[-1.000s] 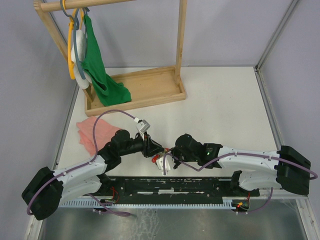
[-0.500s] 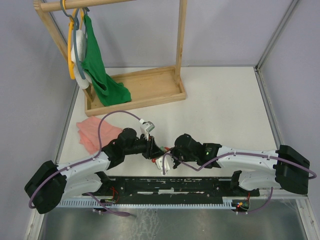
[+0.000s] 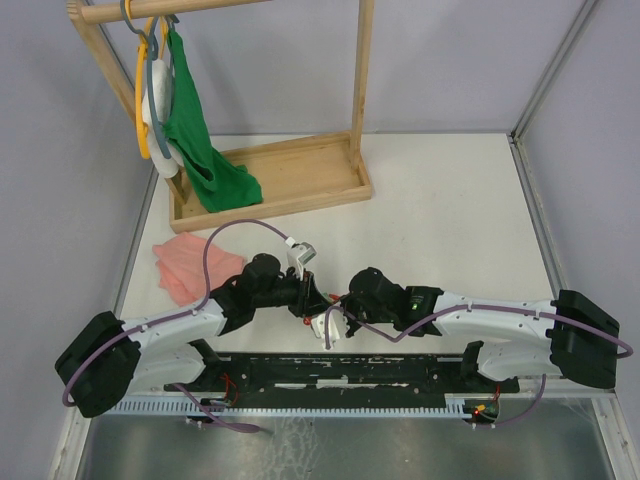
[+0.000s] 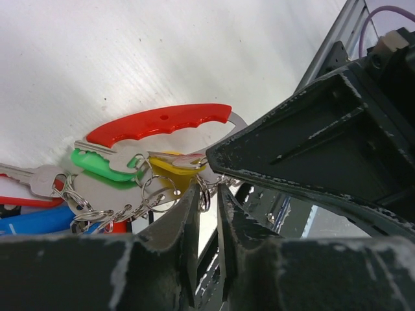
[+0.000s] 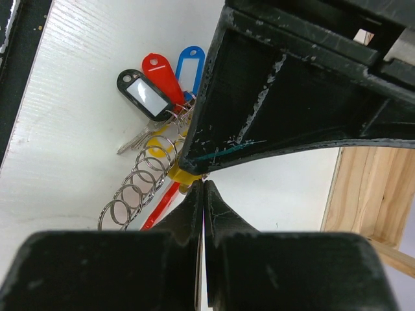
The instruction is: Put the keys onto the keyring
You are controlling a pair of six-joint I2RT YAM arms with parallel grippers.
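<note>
The keys hang in a bunch above the white table [image 4: 130,52]. The green-tagged key [image 4: 97,165] rests under a red-handled tool [image 4: 162,122], and the yellow-tagged key [image 4: 174,173] is beside it. My left gripper [image 4: 206,194] has its jaws a narrow gap apart, with a small keyring [image 4: 205,193] between the tips, clear of the right finger. My right gripper [image 5: 203,184] is shut, its tips pinching at the yellow tag [image 5: 179,173]. In the top view both grippers, left [image 3: 312,300] and right [image 3: 338,306], meet over the bunch [image 3: 325,322].
A chain of linked rings [image 5: 135,186] trails from the bunch, with black [image 5: 144,92], red [image 5: 162,74] and blue [image 5: 190,65] tags beyond it. A pink cloth [image 3: 188,265] lies left. A wooden rack [image 3: 280,185] with hangers and a green garment [image 3: 198,140] stands behind.
My left arm has shifted a little to the right towards the bunch and its jaws have narrowed. The right arm has stayed put, shut.
</note>
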